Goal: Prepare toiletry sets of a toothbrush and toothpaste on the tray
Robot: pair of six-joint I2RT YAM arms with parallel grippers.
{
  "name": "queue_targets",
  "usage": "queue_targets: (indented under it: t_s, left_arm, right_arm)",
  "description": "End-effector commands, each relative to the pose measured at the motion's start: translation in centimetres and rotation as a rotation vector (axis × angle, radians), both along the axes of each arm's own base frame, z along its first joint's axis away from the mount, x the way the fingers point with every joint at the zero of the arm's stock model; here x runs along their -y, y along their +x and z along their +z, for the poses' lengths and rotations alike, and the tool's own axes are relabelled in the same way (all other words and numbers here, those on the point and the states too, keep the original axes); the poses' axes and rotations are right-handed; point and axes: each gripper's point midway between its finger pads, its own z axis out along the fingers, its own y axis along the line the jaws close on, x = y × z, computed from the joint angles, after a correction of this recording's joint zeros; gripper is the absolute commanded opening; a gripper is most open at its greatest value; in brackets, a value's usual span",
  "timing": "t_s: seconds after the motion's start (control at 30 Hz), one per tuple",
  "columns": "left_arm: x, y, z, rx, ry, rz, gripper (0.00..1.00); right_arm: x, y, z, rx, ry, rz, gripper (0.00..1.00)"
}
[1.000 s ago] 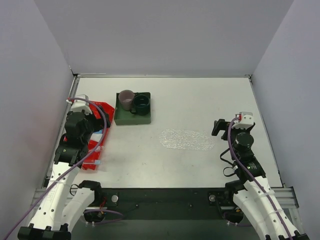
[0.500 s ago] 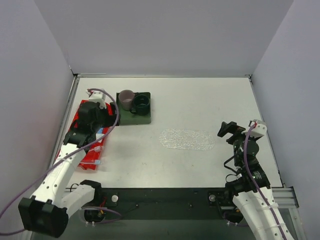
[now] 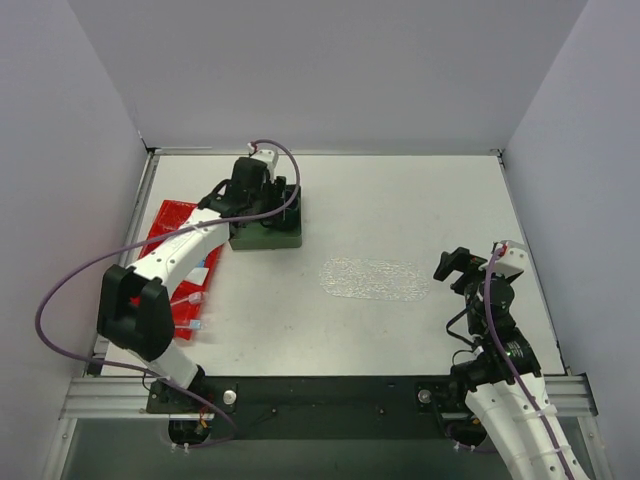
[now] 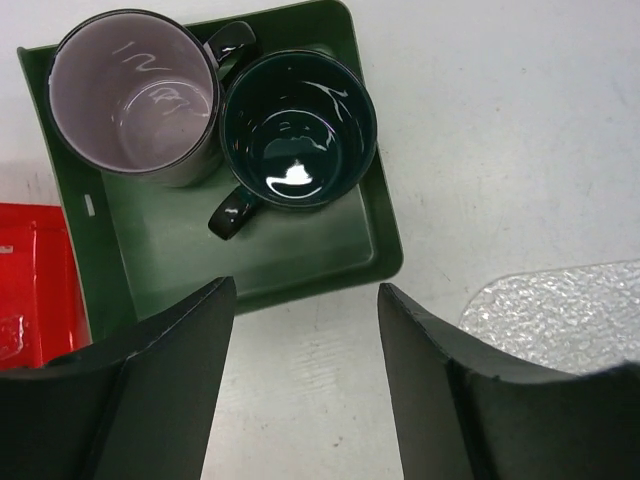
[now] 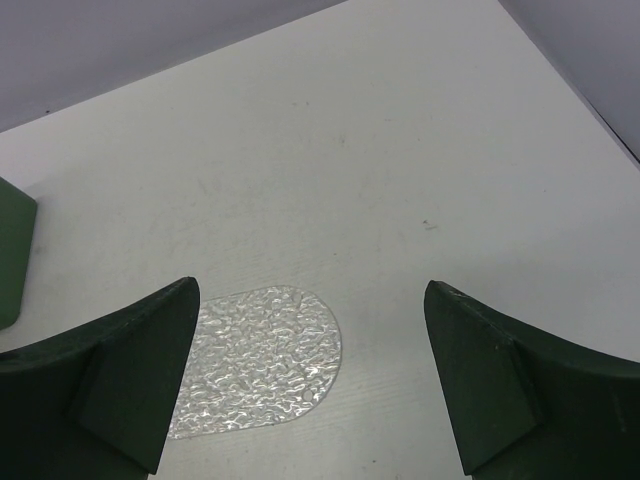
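The clear textured tray [image 3: 375, 278] lies mid-table with nothing on it; it also shows in the right wrist view as the tray [image 5: 255, 350] and at the left wrist view's edge as the tray [image 4: 560, 320]. Pale toothbrushes [image 3: 190, 299] lie at the near end of the red bin [image 3: 165, 222]. A light-blue toothpaste tube [image 3: 201, 272] shows there, partly hidden by the left arm. My left gripper [image 3: 262, 205] hangs open and empty over the near edge of the green box [image 4: 290, 270]. My right gripper [image 3: 455, 268] stands open, right of the tray, holding nothing.
The dark green box [image 3: 265, 238] holds a pink-lined mug [image 4: 135, 90] and a dark green mug [image 4: 298, 130]. The red bin's corner [image 4: 30, 290] shows left of the box. Walls close in the table at the back and both sides.
My left arm has swung from above the red bin across to the green box, its jaws narrowing a little. The right arm drew back slightly toward the right.
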Motion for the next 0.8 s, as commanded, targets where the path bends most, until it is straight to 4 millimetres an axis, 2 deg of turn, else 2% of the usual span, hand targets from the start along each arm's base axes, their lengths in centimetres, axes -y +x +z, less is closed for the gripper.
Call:
queue_targets:
  t_s: [0.0, 0.1, 0.37, 0.5, 0.67, 0.77]
  left_arm:
    - [0.1, 2.7, 0.3, 0.002, -0.001, 0.076, 0.66]
    - [-0.1, 3.6, -0.8, -0.021, 0.012, 0.114, 0.59]
    - [-0.9, 5.6, -3.4, -0.048, -0.007, 0.16, 0.51]
    - [-2.1, 6.9, -4.4, -0.082, -0.059, 0.181, 0.44]
    - [-1.6, 7.5, -5.5, -0.106, -0.072, 0.162, 0.38]
    - [-1.3, 7.8, -5.8, -0.112, -0.071, 0.149, 0.37]
  right_arm:
    - [-0.1, 0.1, 2.0, 0.052, 0.014, 0.004, 0.88]
    - [-0.1, 0.2, 1.8, 0.047, 0.013, 0.002, 0.88]
    - [0.0, 0.5, 1.3, 0.015, 0.0, -0.003, 0.88]
    - [-0.1, 0.6, 1.2, 0.004, -0.006, 0.002, 0.88]
    - [-0.2, 0.8, 0.9, -0.009, -0.01, 0.004, 0.88]
    - [-0.2, 0.8, 0.9, -0.012, -0.011, 0.004, 0.88]
